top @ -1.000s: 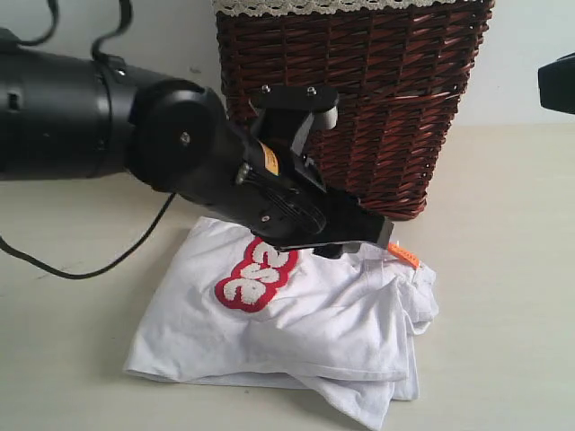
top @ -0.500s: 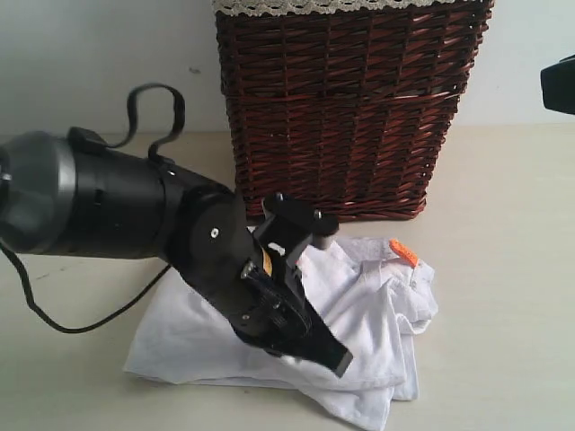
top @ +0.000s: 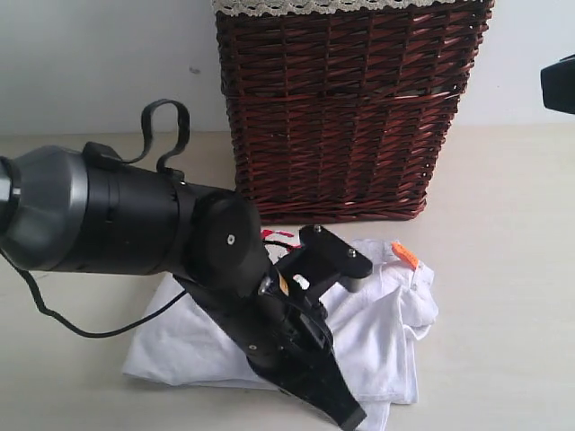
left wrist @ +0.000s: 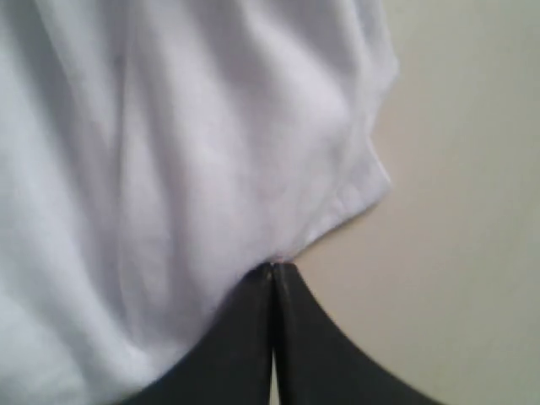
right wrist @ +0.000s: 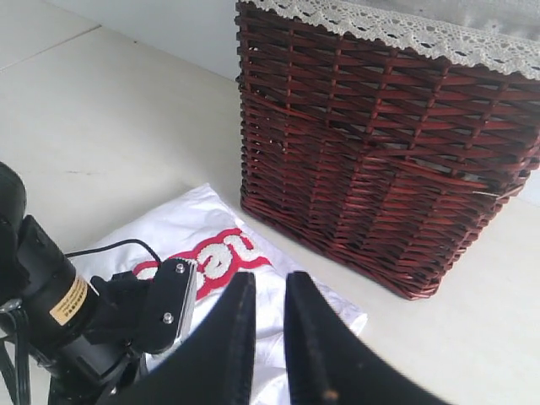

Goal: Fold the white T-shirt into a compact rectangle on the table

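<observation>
The white T-shirt lies rumpled on the table in front of the basket, its orange neck tag at the back right. My left arm stretches across the shirt and covers most of the red-edged lettering. The left gripper is shut, its tips pinching the shirt's hem at the front edge. My right gripper hangs high over the scene, its fingers a narrow gap apart with nothing between them.
A dark wicker basket with cream lace trim stands just behind the shirt. A black cable trails from the left arm onto the table. A black part of the right arm shows at the right edge.
My left arm swung from the collar near the basket across the shirt to its front hem, now covering the lettering. The shirt and its tag stayed put.
</observation>
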### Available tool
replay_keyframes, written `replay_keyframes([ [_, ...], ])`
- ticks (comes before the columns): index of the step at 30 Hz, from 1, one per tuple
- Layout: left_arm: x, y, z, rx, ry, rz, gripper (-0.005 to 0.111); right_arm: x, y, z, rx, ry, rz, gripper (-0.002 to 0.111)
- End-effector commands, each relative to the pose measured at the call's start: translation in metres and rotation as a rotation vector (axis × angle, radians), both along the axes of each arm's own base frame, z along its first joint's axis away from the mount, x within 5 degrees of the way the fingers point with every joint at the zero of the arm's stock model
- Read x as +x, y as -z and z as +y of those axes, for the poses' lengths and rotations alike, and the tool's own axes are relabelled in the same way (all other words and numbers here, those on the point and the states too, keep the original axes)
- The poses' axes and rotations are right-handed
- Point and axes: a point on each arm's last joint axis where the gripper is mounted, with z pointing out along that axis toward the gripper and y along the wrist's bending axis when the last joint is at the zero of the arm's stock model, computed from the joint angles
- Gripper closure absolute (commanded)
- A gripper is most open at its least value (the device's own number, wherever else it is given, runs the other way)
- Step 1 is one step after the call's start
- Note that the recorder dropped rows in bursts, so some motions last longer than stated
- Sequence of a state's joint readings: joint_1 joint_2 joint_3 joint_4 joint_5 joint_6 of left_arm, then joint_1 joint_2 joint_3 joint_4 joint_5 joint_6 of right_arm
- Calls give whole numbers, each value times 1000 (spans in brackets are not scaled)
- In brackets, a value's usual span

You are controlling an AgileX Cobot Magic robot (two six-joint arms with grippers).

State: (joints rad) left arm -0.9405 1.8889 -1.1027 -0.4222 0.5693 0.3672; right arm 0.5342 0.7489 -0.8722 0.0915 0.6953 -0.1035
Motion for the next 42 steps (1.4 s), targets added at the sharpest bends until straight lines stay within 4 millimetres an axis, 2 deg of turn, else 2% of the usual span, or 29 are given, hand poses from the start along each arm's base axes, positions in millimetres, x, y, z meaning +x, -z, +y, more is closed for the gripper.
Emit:
replay_keyframes([
  [1,4,-38,-9,-169,3,-188,107,-1,-2,0,2,-1,-17,93],
  [3,11,-54,-11,-257,-41,-286,107,-1,-2,0,5,-2,-16,93],
  [5,21,-59,-11,-316,-112,-340,107,-1,-2,0,5,-2,-16,93],
  [8,30,-36,-16,-310,-216,-294,107,-1,-2,0,8,-3,-14,93],
  [9,26,-11,-25,-229,-176,-219,107,-1,-2,0,8,-3,-14,93],
  [11,19,16,-38,-125,-89,-138,107,-1,-2,0,8,-3,-14,93],
  [12,17,20,-43,-111,-73,-121,107,-1,-2,0,8,-3,-14,93],
  [15,6,19,-62,-72,23,-65,107,-1,-2,0,8,-3,-14,93],
  [18,-12,14,-69,-24,176,-41,107,-1,-2,0,8,-3,-14,93],
  [20,-13,10,-71,-30,194,-51,107,-1,-2,0,10,-3,-13,93],
  [28,-21,-58,-59,-122,222,-120,107,-1,-1,0,3,-5,-8,93],
  [33,-30,-101,-39,-232,189,-204,107,-9,-5,-6,5,-3,-33,93],
  [37,-40,-127,-13,-344,126,-293,107,-33,-16,-21,43,2,-123,95],
  [42,-61,-173,40,-574,31,-479,107,-78,-15,-48,125,4,-260,108],
])
